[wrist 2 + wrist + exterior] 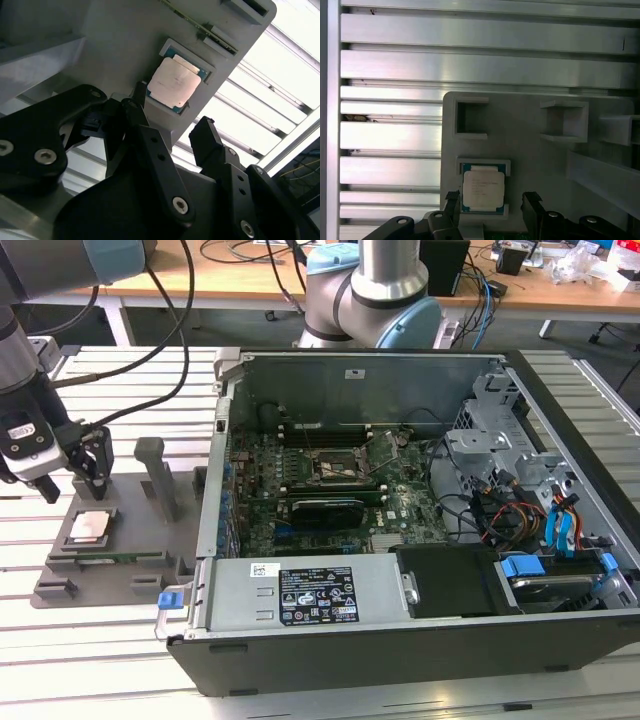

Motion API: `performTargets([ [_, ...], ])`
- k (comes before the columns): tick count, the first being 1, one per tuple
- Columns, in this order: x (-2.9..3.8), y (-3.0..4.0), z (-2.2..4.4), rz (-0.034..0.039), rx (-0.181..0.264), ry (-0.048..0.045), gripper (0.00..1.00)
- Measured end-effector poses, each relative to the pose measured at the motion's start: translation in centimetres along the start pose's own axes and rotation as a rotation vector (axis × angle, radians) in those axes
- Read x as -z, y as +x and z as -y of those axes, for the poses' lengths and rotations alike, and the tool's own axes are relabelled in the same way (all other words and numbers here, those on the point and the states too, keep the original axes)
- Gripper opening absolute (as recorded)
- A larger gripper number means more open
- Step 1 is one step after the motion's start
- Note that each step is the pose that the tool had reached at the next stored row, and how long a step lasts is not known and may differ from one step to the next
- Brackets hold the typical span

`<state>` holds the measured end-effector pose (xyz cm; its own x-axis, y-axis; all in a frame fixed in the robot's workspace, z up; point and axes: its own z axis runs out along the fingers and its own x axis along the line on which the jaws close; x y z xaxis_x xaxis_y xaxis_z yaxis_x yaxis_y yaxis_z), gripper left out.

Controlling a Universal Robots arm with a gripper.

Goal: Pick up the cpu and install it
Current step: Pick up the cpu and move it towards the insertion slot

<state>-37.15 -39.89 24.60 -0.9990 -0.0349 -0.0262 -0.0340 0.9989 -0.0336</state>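
In the exterior view the hand point(90, 478) hangs spread just above the cpu point(90, 527), which lies in its recess on the grey fixture plate point(110, 580). In the second wrist view the cpu point(175, 82) sits just beyond the parted fingertips point(202, 127). In the first wrist view the cpu point(482, 187) lies between them, untouched.

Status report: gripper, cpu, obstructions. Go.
Open gripper just above the cpu, jaws spread. It lies flat in its pocket on the fixture plate, ungripped. Nothing in the way.
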Motion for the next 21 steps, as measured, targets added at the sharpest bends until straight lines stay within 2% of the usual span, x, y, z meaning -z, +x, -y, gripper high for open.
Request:
performTargets([
  [21,-1.40,0.04,-0.05,-0.0001,0.000,0.0000,0.62],
])
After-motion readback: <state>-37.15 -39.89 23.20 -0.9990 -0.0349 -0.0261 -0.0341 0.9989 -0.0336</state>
